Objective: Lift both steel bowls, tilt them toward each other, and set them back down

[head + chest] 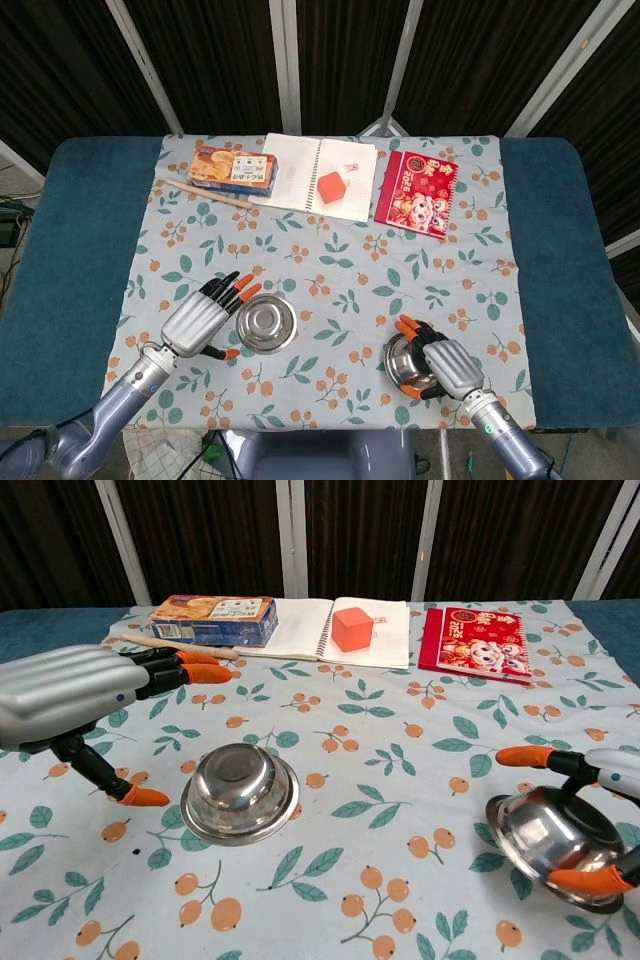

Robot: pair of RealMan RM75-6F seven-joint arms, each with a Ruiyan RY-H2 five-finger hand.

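Steel bowls empty: left bowl (240,792) upside down on cloth; right bowl (553,843) tilted in right hand (600,815).

bright even overhead light, soft shadows, sharp focus, dark backdrop.

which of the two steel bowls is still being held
The steel bowl on the robot's right, tilted in the right hand. The other bowl sits flat, with the left hand clear of it.

Wide bare cloth (340,270) btwn left bowl (262,324) & right bowl (404,362). Far edge crowded: box (234,168), notebook (315,176) w/ red cube (332,186), red booklet (417,192).
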